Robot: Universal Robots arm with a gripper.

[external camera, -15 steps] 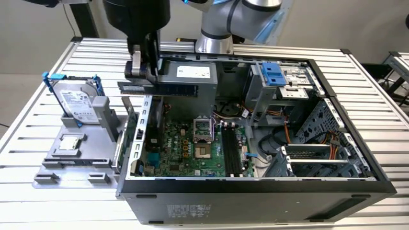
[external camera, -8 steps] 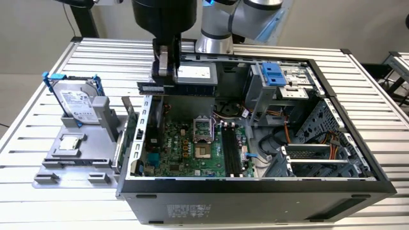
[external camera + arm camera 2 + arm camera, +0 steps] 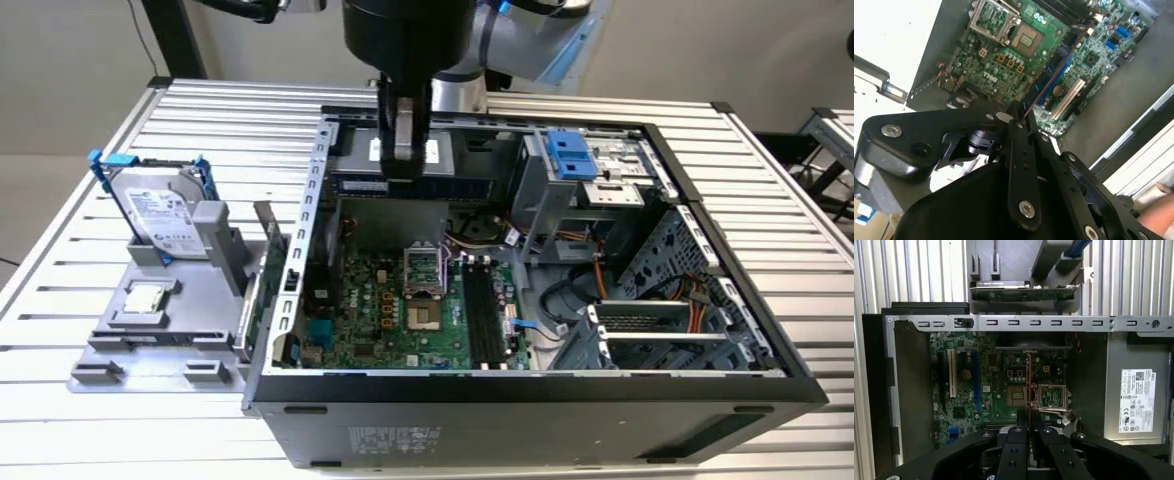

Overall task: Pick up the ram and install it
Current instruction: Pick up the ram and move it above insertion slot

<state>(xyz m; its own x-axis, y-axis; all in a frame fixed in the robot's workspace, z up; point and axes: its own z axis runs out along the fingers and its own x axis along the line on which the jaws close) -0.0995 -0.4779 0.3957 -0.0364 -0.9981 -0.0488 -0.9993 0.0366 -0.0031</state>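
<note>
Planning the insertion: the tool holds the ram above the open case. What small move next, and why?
Probably shift the ram across until it lines up over the black memory slots. The tool is shut on it high above the motherboard, and in the exterior view it looks offset from those slots.

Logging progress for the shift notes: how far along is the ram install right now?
Done: pickup looks complete, with the tool shut on the ram, which is seen edge-on in both wrist views. In hand: the ram hangs above the motherboard, apart from it. Left: seating. In the exterior view the long black slots look empty, so the ram is not yet installed.
</note>
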